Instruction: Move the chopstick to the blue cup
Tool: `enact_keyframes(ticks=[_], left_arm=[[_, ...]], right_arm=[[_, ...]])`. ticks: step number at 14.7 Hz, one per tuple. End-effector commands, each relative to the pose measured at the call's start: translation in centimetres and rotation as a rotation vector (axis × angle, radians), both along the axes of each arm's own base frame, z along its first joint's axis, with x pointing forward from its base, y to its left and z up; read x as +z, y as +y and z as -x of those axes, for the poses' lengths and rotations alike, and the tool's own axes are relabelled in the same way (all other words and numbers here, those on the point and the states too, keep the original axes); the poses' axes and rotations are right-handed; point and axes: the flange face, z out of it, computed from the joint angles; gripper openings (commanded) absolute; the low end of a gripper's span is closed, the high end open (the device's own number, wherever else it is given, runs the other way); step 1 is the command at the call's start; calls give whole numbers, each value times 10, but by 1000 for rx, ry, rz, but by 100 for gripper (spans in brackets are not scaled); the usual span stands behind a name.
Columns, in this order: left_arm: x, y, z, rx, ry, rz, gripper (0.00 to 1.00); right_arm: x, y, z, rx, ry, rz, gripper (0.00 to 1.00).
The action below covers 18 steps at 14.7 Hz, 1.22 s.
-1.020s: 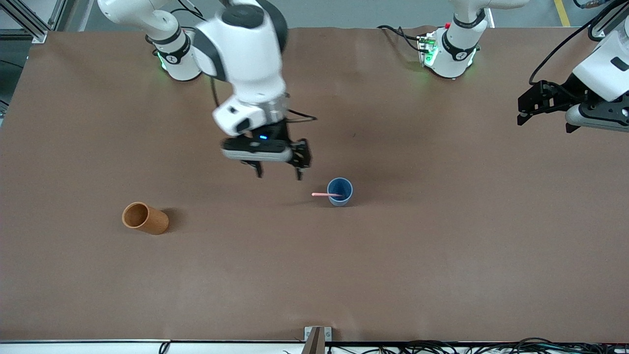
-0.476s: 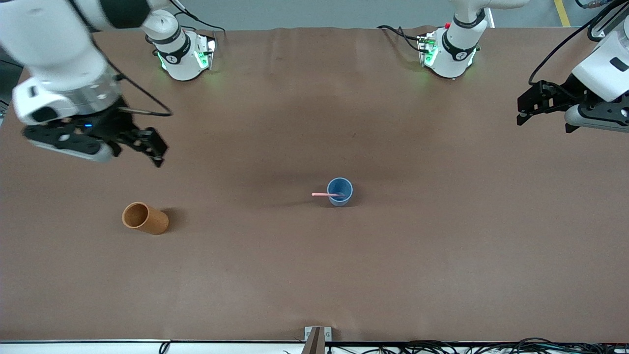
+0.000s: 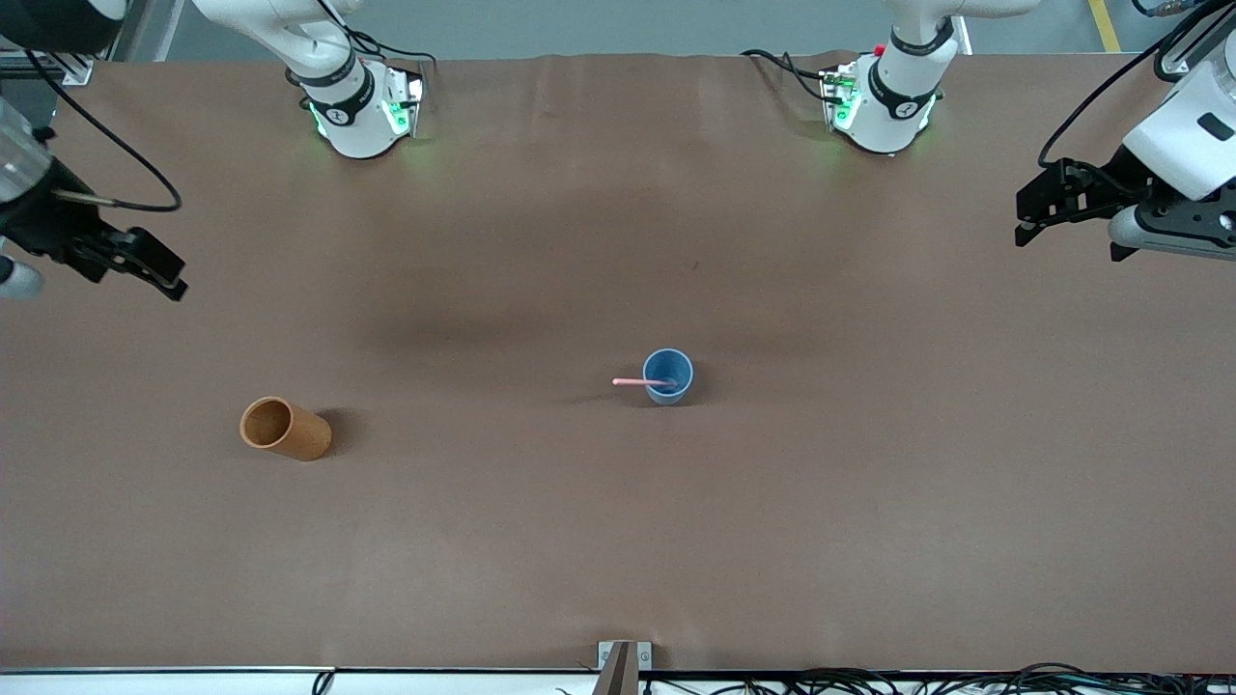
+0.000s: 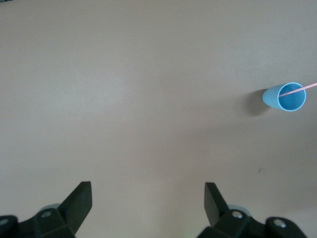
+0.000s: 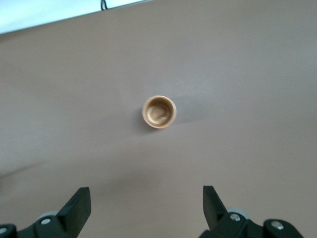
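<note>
The blue cup (image 3: 668, 376) stands upright near the middle of the table. The pink chopstick (image 3: 632, 382) rests in it, leaning over the rim toward the right arm's end. Both also show in the left wrist view, the cup (image 4: 285, 96) and the stick (image 4: 301, 89). My right gripper (image 3: 130, 265) is open and empty, up over the table's edge at the right arm's end; its own view shows open air between the fingers (image 5: 147, 201). My left gripper (image 3: 1070, 243) is open and empty and waits over the left arm's end (image 4: 147, 198).
An orange-brown cylindrical cup (image 3: 283, 428) stands toward the right arm's end, nearer the front camera than the blue cup; it looks empty in the right wrist view (image 5: 159, 111). Brown table covering (image 3: 618, 541) all round. Cables run along the front edge.
My right arm has swung from just beside the blue cup out to its own end of the table, open and empty. The cup, the stick and the left arm have not moved.
</note>
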Motion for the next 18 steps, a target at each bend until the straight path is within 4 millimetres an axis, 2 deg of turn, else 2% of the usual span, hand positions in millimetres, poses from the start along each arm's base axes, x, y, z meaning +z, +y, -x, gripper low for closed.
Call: enact_keyframes(ticks=[1, 3, 7, 11, 12, 14, 18], left_arm=[[3, -1, 0, -7, -8, 13, 100], [3, 2, 0, -1, -8, 14, 100], [3, 1, -1, 4, -8, 16, 100], [3, 1, -1, 7, -7, 18, 100], [3, 1, 0, 7, -7, 18, 100], [3, 1, 0, 6, -6, 18, 100], [3, 0, 0, 6, -4, 18, 100]], right_arm=[[23, -21, 19, 49, 4, -13, 100], [61, -24, 27, 68, 8, -25, 100], [92, -30, 27, 62, 12, -25, 100], [87, -37, 32, 48, 75, -89, 100], [80, -36, 31, 55, 92, -86, 100], [63, -38, 21, 83, 120, -80, 100], [59, -42, 9, 142, 87, -64, 100]])
